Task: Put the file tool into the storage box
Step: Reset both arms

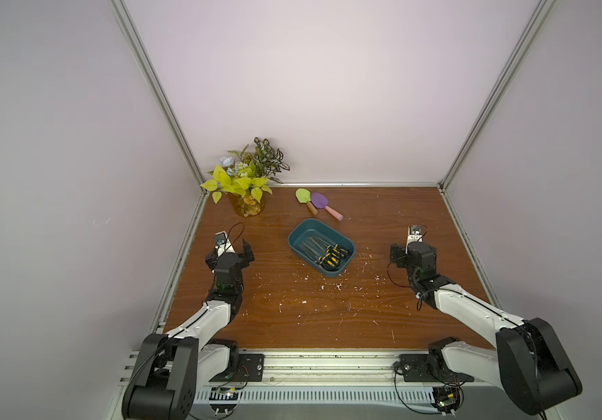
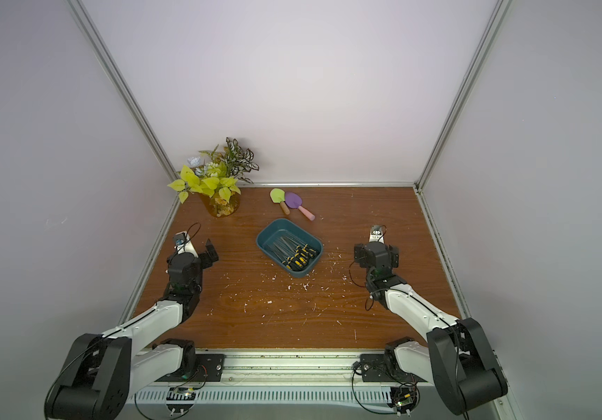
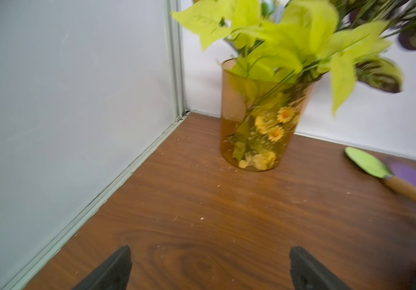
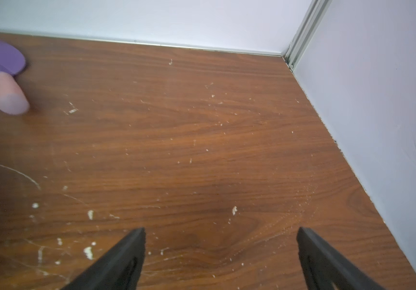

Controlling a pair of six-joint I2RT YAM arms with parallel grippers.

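The storage box [image 1: 305, 230] [image 2: 274, 230], a shallow dark teal tub, lies at the middle of the wooden table in both top views. Several file tools [image 1: 332, 256] [image 2: 301, 256] with black and yellow handles lie inside it, shafts pointing to the far left. My left gripper [image 1: 232, 248] [image 3: 210, 251] hovers left of the box, open, with only bare wood between its fingers. My right gripper [image 1: 415, 254] [image 4: 221, 230] hovers right of the box, also open and holding nothing. No file shows on the table outside the box.
An amber vase of artificial plants [image 1: 246, 203] [image 3: 257, 120] stands at the back left corner. A green toy trowel [image 1: 305, 198] and a purple one [image 1: 323, 203] lie behind the box. White flecks litter the table [image 1: 292, 312]. Walls close three sides.
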